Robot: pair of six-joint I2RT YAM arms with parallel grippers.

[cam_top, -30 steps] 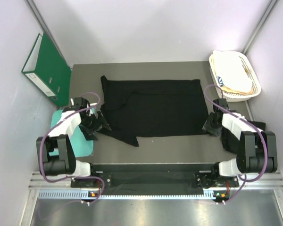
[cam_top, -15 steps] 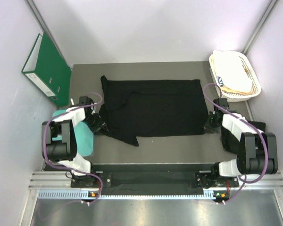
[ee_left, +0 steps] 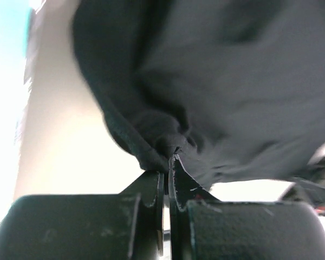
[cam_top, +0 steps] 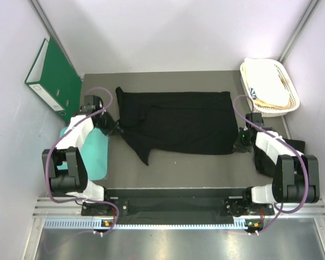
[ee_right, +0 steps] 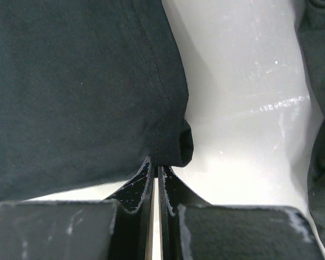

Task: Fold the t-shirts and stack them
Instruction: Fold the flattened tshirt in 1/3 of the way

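While the top view shows the black t-shirt [cam_top: 179,122] spread flat mid-table [cam_top: 206,168] between both arms, only the wrist views settle the grips. The left gripper [ee_left: 169,162] is pinched tight on a bunched left edge, the right gripper [ee_right: 155,165] clamped on the right hem corner. From overhead the jaws can't be made out. The left wrist view is blurry. A dark cloth [ee_right: 320,162] is cut off at the right wrist view's edge and can't be identified.

Green binder [cam_top: 53,81] at left wall, teal mat [cam_top: 96,158] nearby, white basket [cam_top: 273,111] holding cream cloth [cam_top: 268,78]
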